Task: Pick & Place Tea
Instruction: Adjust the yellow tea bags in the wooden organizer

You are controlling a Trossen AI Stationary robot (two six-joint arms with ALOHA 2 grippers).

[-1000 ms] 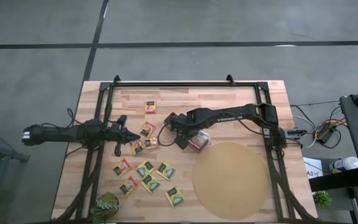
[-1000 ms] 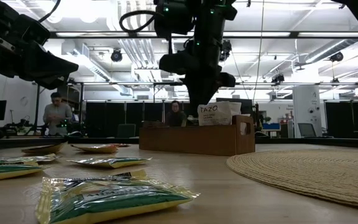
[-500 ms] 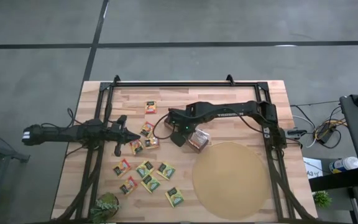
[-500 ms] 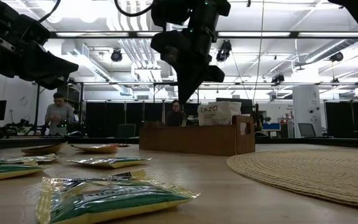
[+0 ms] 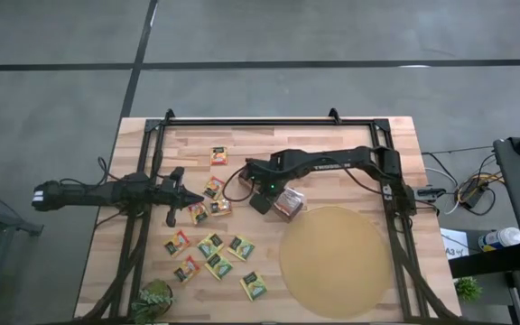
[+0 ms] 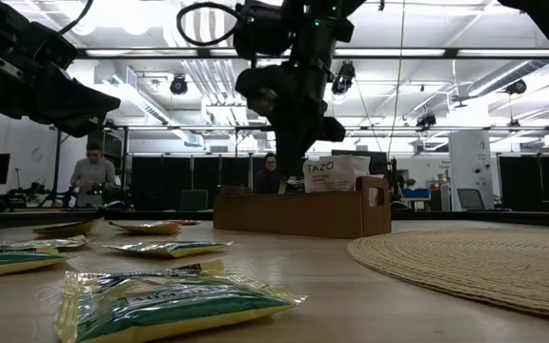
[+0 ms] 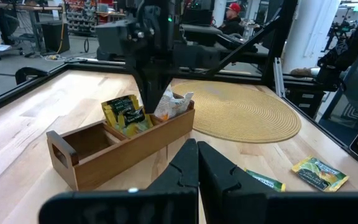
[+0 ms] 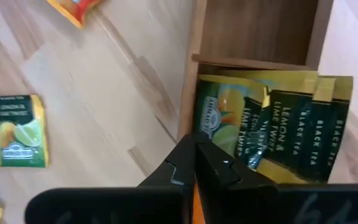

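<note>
Nearest the front edge of the bench point(image 5: 350, 135), a cluster of loose sachets point(image 5: 213, 255) lies flat beside the round mat point(image 5: 337, 260). Farther in, mid-bench, the left gripper point(image 5: 194, 198) hangs with fingers pressed together, holding nothing, just beside more sachets. Next to it, the right gripper point(image 8: 194, 163) hovers over the box point(image 7: 120, 146), fingers also pressed together; a sliver of orange shows between them, possibly a sachet, hard to say. Green-yellow sachets point(image 8: 272, 127) stand packed in the box's middle compartment.
</note>
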